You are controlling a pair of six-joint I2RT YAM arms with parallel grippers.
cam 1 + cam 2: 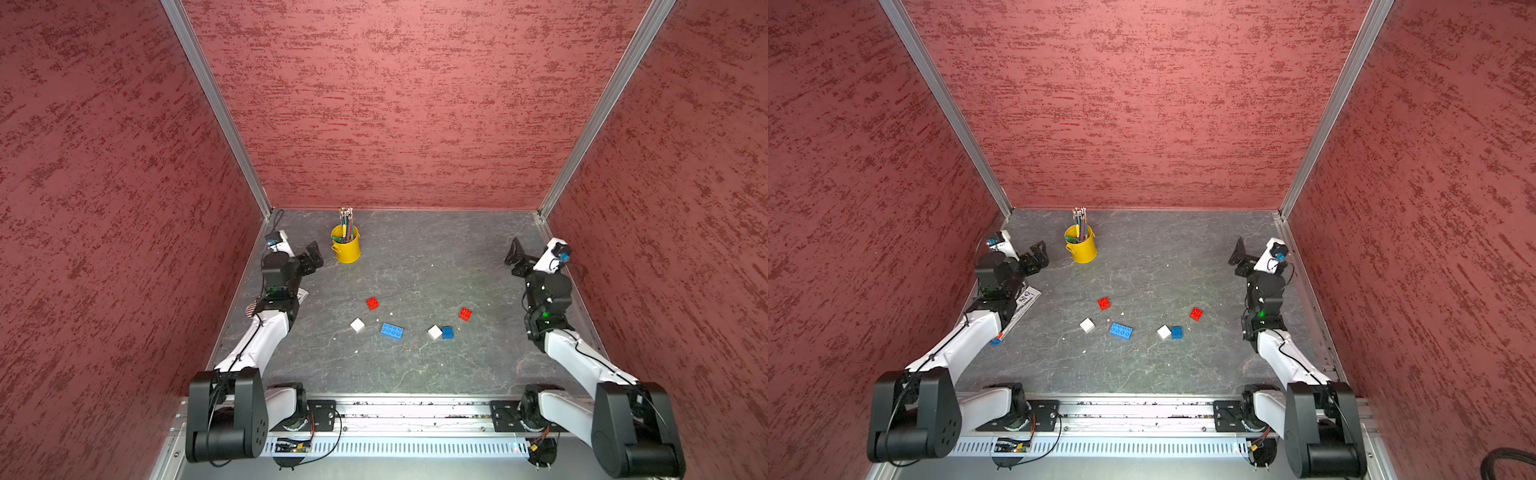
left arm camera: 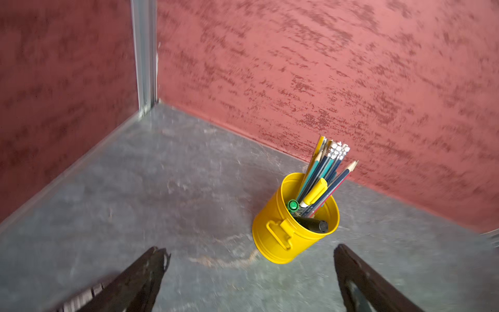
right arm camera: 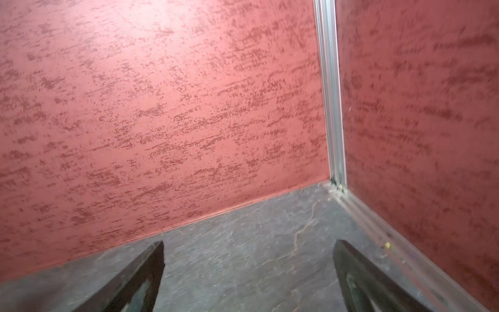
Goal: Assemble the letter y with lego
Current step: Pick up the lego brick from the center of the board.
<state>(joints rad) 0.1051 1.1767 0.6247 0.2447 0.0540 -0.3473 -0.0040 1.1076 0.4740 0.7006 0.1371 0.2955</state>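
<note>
You are at the very start: no brick is joined to another, so the letter y is not yet begun. The left jaws hang beside the yellow pencil bucket (image 1: 346, 249) and the right jaws near the far right corner. Both pairs stand wide open and hold nothing.

The lego lies loose in the middle of the table (image 1: 415, 270), well apart from both arms. Count six bricks:
- Two red squares, one (image 1: 372, 303) on the left and one (image 1: 465, 313) on the right.
- Two white squares (image 1: 357, 325) (image 1: 434, 332).
- One blue square (image 1: 447, 332), right against the second white.
- One long blue rectangle (image 1: 391, 331).

There is also one bucket.

Your next move is likely a reach to a first brick. Bring the open jaws down astride it squarely, since such light pieces will probably slide if nudged.
</note>
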